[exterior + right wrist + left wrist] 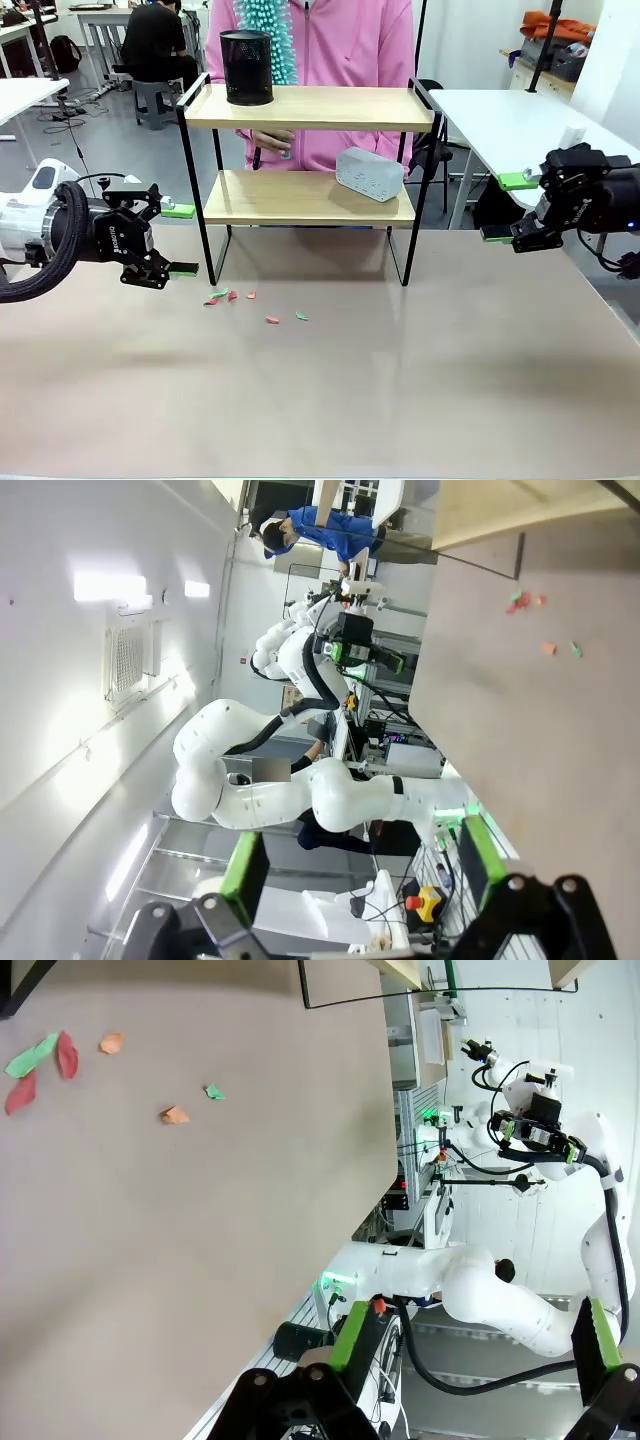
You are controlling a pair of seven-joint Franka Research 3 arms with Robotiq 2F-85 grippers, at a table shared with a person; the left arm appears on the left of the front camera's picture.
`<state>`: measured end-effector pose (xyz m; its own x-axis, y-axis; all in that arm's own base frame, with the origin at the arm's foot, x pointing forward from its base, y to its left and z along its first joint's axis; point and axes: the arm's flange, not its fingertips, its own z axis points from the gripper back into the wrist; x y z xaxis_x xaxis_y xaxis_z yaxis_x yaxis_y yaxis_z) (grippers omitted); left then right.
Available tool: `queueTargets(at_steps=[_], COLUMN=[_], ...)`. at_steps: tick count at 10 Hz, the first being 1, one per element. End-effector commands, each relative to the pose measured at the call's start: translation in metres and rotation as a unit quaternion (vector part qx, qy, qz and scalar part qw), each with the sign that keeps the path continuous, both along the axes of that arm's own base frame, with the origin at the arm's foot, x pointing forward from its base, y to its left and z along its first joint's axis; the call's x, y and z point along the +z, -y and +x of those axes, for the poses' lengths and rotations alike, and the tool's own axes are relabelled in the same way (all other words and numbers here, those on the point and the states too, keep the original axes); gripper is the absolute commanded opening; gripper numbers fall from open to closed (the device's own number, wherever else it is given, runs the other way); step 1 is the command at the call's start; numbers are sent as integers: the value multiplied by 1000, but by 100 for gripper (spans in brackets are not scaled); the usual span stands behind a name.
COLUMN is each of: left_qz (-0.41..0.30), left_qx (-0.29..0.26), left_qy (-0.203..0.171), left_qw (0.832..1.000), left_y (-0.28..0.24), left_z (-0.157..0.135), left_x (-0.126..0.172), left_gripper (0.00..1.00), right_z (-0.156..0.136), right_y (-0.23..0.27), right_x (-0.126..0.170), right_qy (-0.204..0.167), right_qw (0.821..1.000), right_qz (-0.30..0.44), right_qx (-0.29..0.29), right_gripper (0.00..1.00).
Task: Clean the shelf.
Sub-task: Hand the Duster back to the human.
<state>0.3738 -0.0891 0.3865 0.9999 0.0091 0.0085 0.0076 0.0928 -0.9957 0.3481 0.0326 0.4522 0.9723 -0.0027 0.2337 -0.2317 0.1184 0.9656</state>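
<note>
- Paper bits (250, 300) lie on the desk (400, 390), just beside the left tool (172, 240).
- The shelf (310, 150) stands between both wide-open tools, the right tool (508, 208) farther off.

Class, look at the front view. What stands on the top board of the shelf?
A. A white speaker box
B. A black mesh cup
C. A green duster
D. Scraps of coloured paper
B: the black mesh cup stands at the left end of the top board of the shelf; the white box rests on the lower board, and the coloured scraps lie on the table in front.
</note>
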Motion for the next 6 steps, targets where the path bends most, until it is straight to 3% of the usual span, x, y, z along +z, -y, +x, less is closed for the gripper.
queueTargets(at_steps=[1,6], left_qz=[1,1], left_qx=[2,2], left_qy=[1,1], left_qw=[1000,1000], left_y=[-1,-1], left_z=[0,0], left_x=[3,3], left_gripper=[100,100], right_z=[-1,-1], right_y=[1,1], right_x=[2,2], right_qy=[3,3], right_qw=[1000,1000], right_qz=[3,3], right_qx=[3,3], right_gripper=[100,100])
